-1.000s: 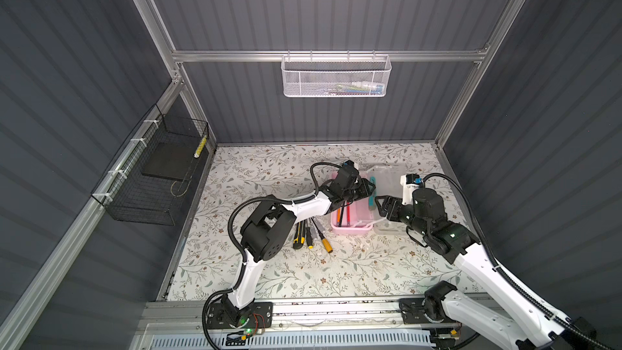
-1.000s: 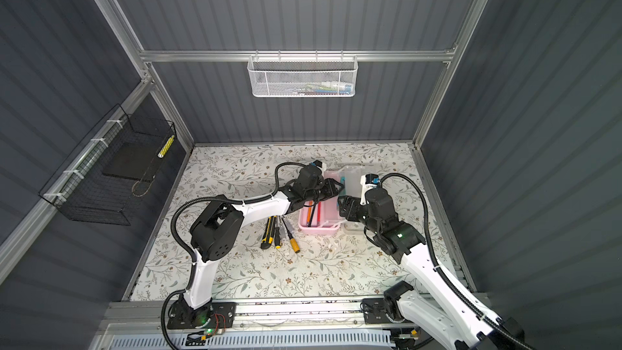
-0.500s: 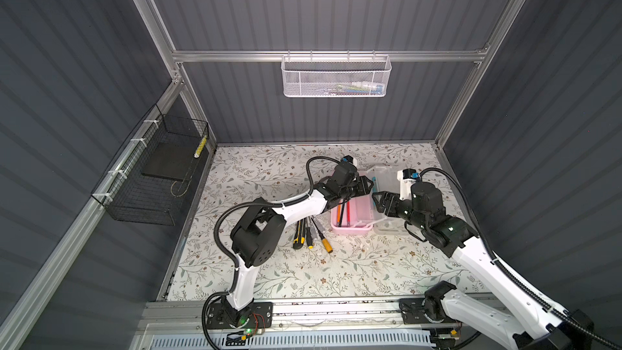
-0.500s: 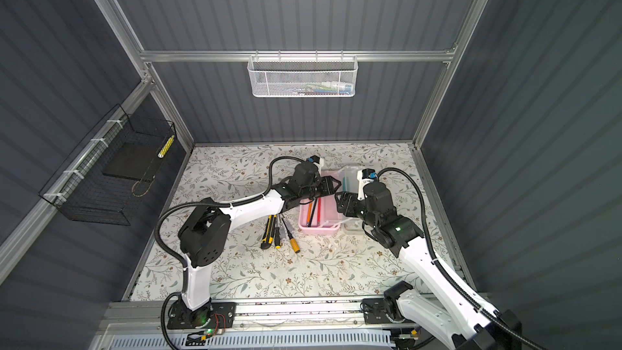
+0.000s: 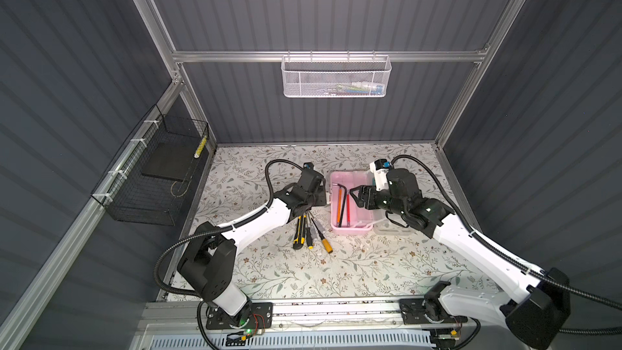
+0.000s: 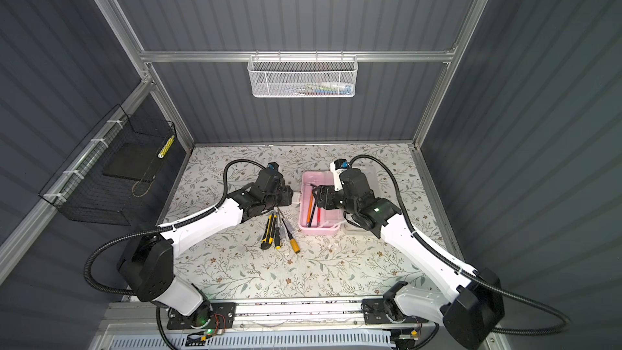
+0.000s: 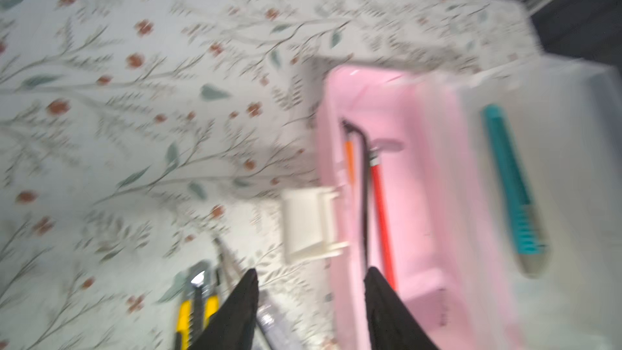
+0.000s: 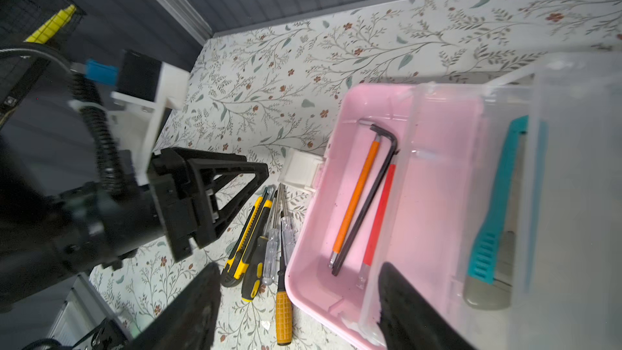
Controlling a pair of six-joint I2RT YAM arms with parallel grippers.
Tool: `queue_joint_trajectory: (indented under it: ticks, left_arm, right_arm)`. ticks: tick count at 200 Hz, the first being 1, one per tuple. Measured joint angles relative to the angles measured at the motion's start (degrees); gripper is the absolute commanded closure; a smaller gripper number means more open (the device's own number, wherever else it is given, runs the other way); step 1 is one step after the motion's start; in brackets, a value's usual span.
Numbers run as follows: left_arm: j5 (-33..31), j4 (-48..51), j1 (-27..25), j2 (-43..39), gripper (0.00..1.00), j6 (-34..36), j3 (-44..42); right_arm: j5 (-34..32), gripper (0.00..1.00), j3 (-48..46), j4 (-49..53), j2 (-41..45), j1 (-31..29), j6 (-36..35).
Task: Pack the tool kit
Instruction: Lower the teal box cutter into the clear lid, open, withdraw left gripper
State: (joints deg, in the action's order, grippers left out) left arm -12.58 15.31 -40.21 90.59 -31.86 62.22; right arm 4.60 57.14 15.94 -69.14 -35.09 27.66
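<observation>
The pink box (image 5: 351,228) sits open on the flowery table (image 5: 269,274), a bit right of the middle in both top views. Its clear lid (image 8: 572,196) lies flat beside it, on the side away from the left arm. Three thin tools lie side by side in the box: an orange stick (image 8: 355,203), a black bent key (image 8: 367,203) and a red stick (image 8: 379,217). A teal knife (image 8: 498,203) shows through the frosted lid. I cannot tell if it lies in the lid or under it. A white clip (image 8: 301,170) sticks out from the long side of the box.

The left gripper (image 7: 310,272) is just beside that side, near the clip. Its two fingers are apart and hold nothing. Its wrist view is blurry. The right gripper (image 8: 299,274) hangs over the box. Its fingers are wide apart and hold nothing too.

More tools lie close together on the table, just beside the box. There is a yellow and black knife (image 8: 250,230), two screwdrivers with see-through handles (image 8: 271,254) and a screwdriver with an orange handle (image 8: 283,314).

A white basket (image 5: 336,77) and a black basket (image 5: 151,193) hang on the walls.
</observation>
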Motion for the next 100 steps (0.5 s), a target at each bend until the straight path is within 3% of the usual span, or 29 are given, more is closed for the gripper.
queue_joint_trajectory:
  ticks: [31, 100]
  left_arm:
    - [-2.08, 4.92, 0.13, -3.43, 0.51, -1.20, -7.30]
    - [-2.97, 7.02, 0.11, -6.43, 0.51, -2.64, -12.33]
  right_arm:
    - [0.37, 0.26, 0.72, -0.02, -3.48, -1.27, 0.13]
    - [0.68, 0.25, 0.96, -0.76, -5.57, -3.37, 1.14]
